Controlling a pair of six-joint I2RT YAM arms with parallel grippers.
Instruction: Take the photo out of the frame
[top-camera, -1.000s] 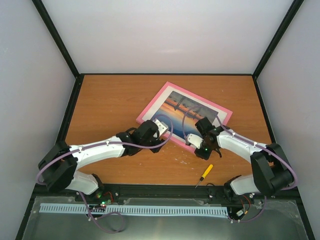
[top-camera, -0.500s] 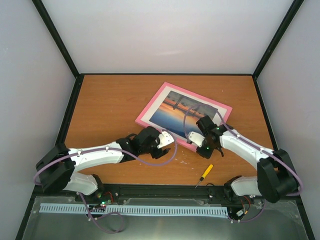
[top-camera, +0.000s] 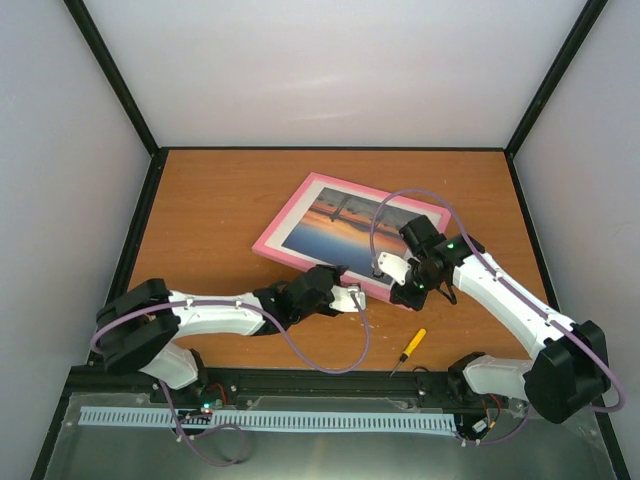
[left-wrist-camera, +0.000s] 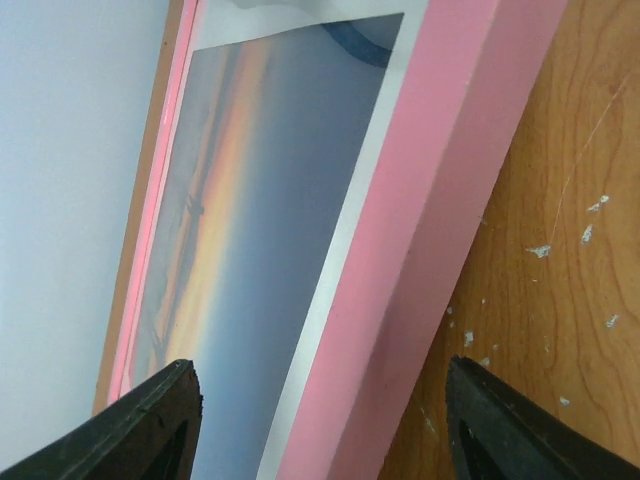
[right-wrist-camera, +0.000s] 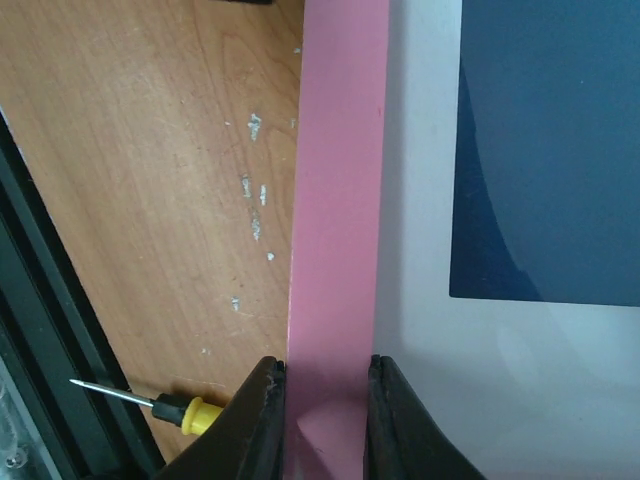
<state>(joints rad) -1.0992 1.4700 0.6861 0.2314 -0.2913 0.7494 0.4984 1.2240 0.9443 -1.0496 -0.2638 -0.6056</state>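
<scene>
The frame sat mid-table with the photo inside it, its near edge pinched by the right gripper while the left gripper gaped astride that edge, so the narrow pinch risked slipping and dropping the frame

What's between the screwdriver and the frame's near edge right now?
Only bare table, flecked white, lies between the screwdriver and the frame; the right wrist view shows it best.

The orange-and-blue sunset photo is sitting behind a white border inside the thin pink frame, which is face up and skewed, its near edge held up off the table.
</scene>
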